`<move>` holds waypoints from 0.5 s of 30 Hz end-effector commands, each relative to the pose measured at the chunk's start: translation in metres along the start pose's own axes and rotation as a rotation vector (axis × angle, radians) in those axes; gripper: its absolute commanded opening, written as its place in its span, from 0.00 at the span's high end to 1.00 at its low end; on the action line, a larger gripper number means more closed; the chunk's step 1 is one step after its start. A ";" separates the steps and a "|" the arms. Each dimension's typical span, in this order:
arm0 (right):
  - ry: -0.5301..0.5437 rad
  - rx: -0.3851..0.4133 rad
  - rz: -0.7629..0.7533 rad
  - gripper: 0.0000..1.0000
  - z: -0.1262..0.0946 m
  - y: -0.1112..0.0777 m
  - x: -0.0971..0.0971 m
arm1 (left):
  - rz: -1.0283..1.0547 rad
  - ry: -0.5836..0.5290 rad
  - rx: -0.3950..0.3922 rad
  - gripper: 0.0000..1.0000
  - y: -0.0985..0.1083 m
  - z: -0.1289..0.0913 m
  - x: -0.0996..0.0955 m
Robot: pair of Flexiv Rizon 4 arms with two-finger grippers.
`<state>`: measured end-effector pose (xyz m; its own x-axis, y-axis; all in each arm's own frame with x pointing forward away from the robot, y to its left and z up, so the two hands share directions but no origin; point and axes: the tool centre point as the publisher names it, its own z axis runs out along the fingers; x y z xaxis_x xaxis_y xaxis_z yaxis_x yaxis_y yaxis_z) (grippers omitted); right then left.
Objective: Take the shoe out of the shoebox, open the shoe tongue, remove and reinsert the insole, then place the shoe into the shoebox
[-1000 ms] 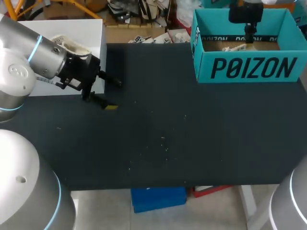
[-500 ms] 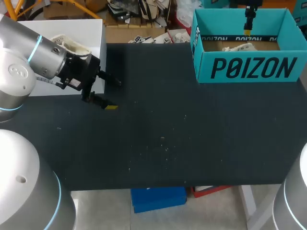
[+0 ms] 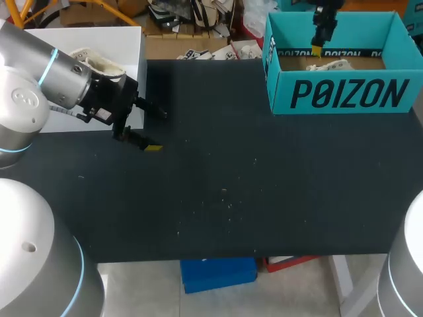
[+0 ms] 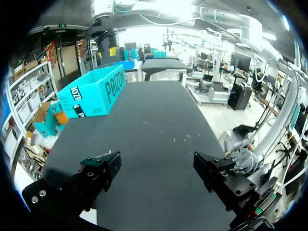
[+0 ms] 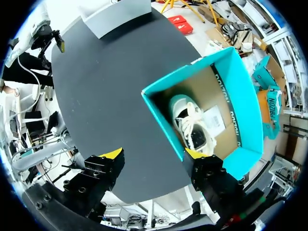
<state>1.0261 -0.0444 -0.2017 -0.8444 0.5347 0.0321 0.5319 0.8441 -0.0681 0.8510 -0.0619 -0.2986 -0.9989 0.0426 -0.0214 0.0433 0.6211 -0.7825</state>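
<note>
The teal shoebox [image 3: 347, 92] stands open at the table's back right. A white and mint shoe [image 3: 327, 65] lies inside it, its laces and dark opening facing up in the right wrist view, shoe [image 5: 192, 122]. My right gripper [image 3: 322, 33] hangs above the box's back left part, open and empty. From its wrist, my right gripper [image 5: 153, 154] looks down on the box [image 5: 250, 106] from well above. My left gripper [image 3: 157, 131] is open and empty, low over the table's left side, far from the box [image 4: 94, 91]. Nothing lies between its fingers [image 4: 98, 168].
A white box [image 3: 99, 39] stands at the back left corner, just behind my left arm. The black table [image 3: 231, 165] has a few small crumbs near its middle. The shoebox's walls stand higher than the shoe.
My right gripper has risen from the shoebox and shifted left, without the shoe. The left arm has not moved.
</note>
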 end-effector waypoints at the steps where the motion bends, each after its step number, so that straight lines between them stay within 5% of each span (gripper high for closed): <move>1: -0.128 0.005 0.040 0.21 0.008 0.015 0.058 | -0.001 0.002 -0.005 0.00 -0.001 0.000 0.000; 4: -0.134 0.011 0.081 0.16 0.014 0.023 0.077 | -0.001 0.002 -0.005 0.00 -0.001 0.000 0.000; 6: -0.139 0.017 0.114 0.00 0.020 0.026 0.087 | -0.001 0.002 -0.005 0.00 -0.001 0.000 0.000; 15: -0.102 -0.035 0.218 0.00 0.034 0.027 0.105 | -0.001 0.002 -0.005 0.00 -0.001 0.000 0.000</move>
<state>0.9571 0.0376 -0.2325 -0.7107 0.7002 -0.0684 0.7034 0.7086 -0.0551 0.8510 -0.0619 -0.2986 -0.9989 0.0426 -0.0214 0.0432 0.6211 -0.7825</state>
